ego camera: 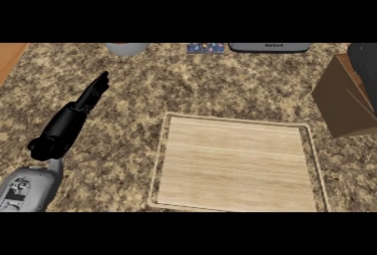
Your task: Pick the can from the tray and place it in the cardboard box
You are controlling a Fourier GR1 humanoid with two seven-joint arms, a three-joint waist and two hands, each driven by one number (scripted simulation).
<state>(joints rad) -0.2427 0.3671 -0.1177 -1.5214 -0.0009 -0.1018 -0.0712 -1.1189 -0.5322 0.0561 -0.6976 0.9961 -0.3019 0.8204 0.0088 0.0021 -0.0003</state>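
No can is seen on the tray [236, 169]; it may be hidden by what looks like the right hand [362, 64] above the cardboard box [340, 99], and that hand's hold cannot be told. The can should be let go only low inside the box. The left hand [90, 97] is seen flat and open.

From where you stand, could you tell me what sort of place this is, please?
Likely a kitchen: a speckled stone counter, a wooden tray and a cardboard box on it.

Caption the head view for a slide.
Left hand open beside the wooden tray, no can on it; cardboard box at right edge.
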